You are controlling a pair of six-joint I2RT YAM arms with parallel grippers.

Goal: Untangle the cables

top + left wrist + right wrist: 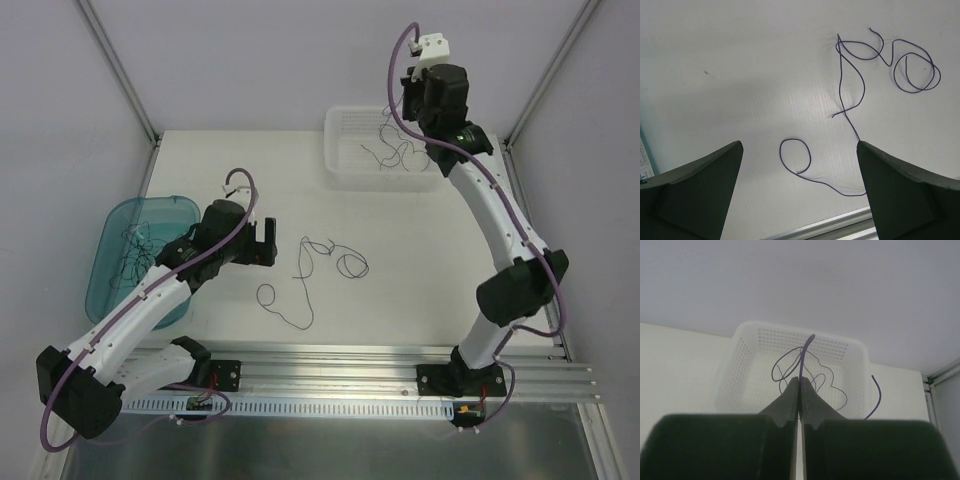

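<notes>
1. Mounting rail (330, 385) (near table edge): carries both arm bases.
2. Left gripper (799, 145): jaws spread fully wide, gripping nothing and touching nothing. It hovers over the table (420, 290), left of centre.
3. Loose cables (852, 95): two purple strands with several loops, lying flat on the table just right of the left gripper.
4. Right gripper (799, 382): jaws closed, pinching one purple strand (805, 347) above the white basket (735, 360) at the far right.
5. Basket cables (395, 155): curled strands inside the white basket.
6. Teal bin (165, 215), left edge: holds a dark tangle (135, 250).
</notes>
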